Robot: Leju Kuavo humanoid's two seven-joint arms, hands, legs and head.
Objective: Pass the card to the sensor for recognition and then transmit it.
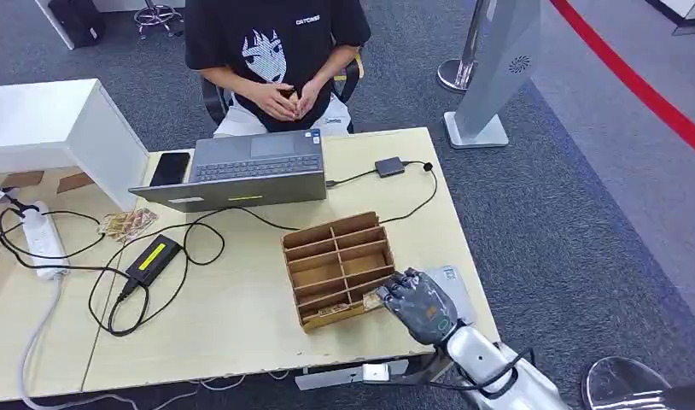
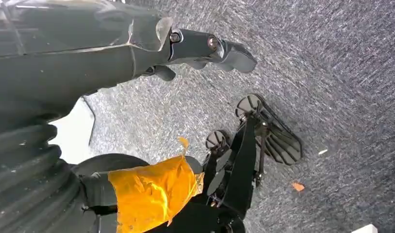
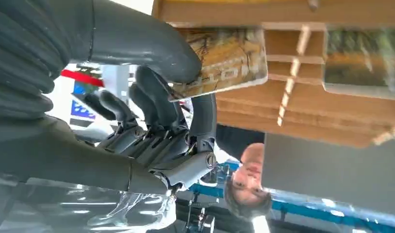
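Observation:
My right hand (image 1: 421, 305) is at the near right corner of a brown cardboard divider box (image 1: 335, 266) on the table. Its thumb and fingers pinch a picture card (image 1: 371, 300) at the box's front slot. The right wrist view shows the thumb pressing that card (image 3: 228, 60) against the fingers of the hand (image 3: 152, 114), with another card (image 3: 363, 58) still in the box. A small black device (image 1: 389, 166) on a cable lies near the laptop, far from the hand. My left hand (image 2: 137, 53) hangs over the carpet, holding nothing.
A person sits behind the table with a grey laptop (image 1: 254, 168) in front of them. A phone (image 1: 170, 168), power brick (image 1: 152, 258), cables and power strip (image 1: 38, 239) lie to the left. A flat grey pad (image 1: 457, 286) lies under my right hand near the table's (image 1: 242, 316) right edge.

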